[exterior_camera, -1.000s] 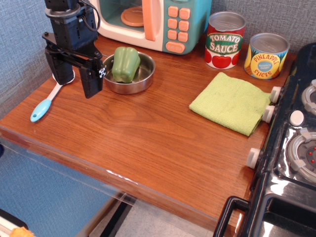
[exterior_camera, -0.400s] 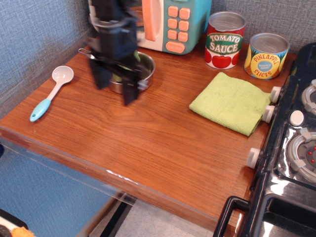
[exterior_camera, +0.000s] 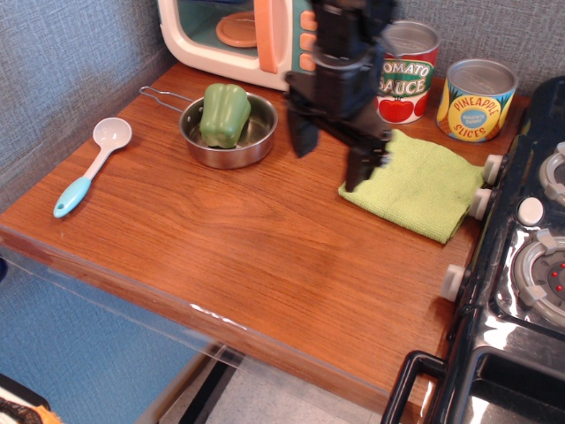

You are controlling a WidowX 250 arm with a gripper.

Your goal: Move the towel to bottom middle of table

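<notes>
gripper: i see it spread wide and empty, one finger over bare wood, the other over the towel's left corner; contact i cannot tell.
towel: flat at the table's right side, against the stove knobs.
handling: i judge it light, limp, non-slippery; i'd pinch the near left edge.

Claw (seemingly open) moving toward towel.

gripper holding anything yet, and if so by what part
Nothing is held. The gripper is open, its fingers spread above the left edge of the towel, which lies flat on the table.
</notes>
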